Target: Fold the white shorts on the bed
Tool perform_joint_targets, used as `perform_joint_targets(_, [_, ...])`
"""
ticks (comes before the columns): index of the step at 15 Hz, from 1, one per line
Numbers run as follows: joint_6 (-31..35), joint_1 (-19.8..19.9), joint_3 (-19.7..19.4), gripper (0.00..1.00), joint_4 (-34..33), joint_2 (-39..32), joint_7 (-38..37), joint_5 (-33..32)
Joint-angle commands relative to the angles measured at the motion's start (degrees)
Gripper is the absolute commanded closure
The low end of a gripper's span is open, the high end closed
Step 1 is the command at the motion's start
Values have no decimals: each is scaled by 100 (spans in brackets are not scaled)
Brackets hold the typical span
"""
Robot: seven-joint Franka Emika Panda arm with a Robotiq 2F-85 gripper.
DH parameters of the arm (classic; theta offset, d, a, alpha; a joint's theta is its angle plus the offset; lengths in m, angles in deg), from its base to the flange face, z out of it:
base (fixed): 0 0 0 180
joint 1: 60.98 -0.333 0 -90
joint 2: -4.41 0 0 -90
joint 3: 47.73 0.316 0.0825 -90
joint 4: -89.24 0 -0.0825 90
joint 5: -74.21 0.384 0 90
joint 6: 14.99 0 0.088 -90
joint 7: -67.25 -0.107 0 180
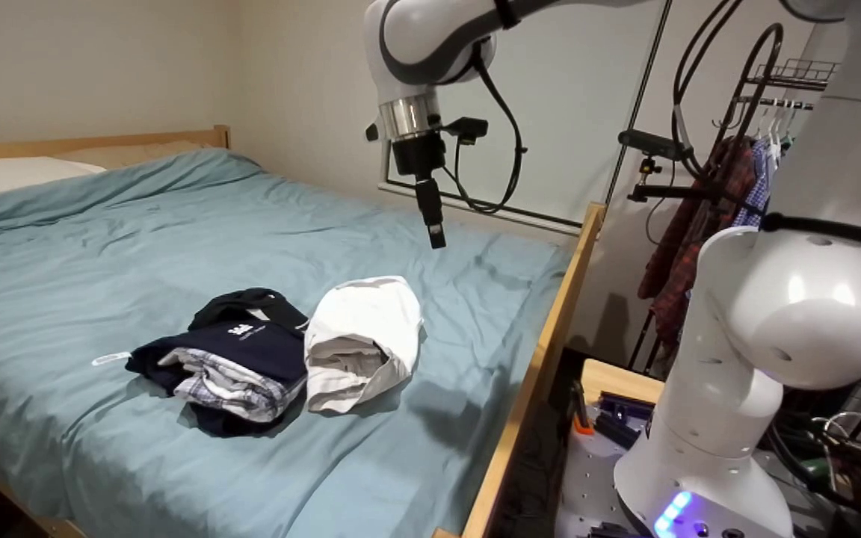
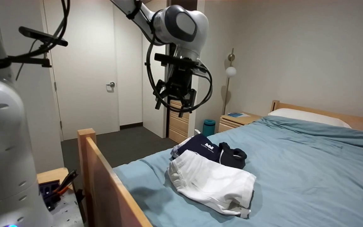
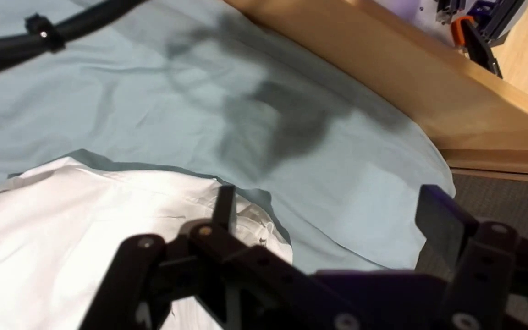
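Note:
The white shorts [image 1: 378,314] lie in a bundled, partly doubled shape on the blue bed sheet [image 1: 139,254]. In an exterior view the waistband opening faces the near side; the shorts also show in the other view [image 2: 213,179]. In the wrist view the shorts [image 3: 76,224] fill the lower left, partly hidden behind the left finger. My gripper [image 1: 436,236] hangs well above the bed and touches nothing. It is open and empty, with its fingers wide apart in the wrist view [image 3: 328,197] and also apart in an exterior view [image 2: 169,110].
A pile of dark clothes [image 1: 258,344] with a plaid piece lies right beside the shorts; it also shows in an exterior view [image 2: 200,148]. The wooden bed rail [image 1: 542,359] stands between the bed and the robot base. It crosses the upper right of the wrist view [image 3: 410,78].

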Motion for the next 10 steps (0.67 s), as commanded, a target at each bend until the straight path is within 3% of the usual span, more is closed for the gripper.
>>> perform_joint_targets(1, [-9, 236, 210, 0, -20, -5, 41, 19])
perform_joint_targets(4, [76, 242, 501, 0, -287, -374, -1038, -658])
perform_joint_targets(7, [608, 153, 767, 0, -535, -977, -1239, -817])
perform_joint_targets(10, [1571, 58, 1060, 0, -668, -1557, -1319, -745])
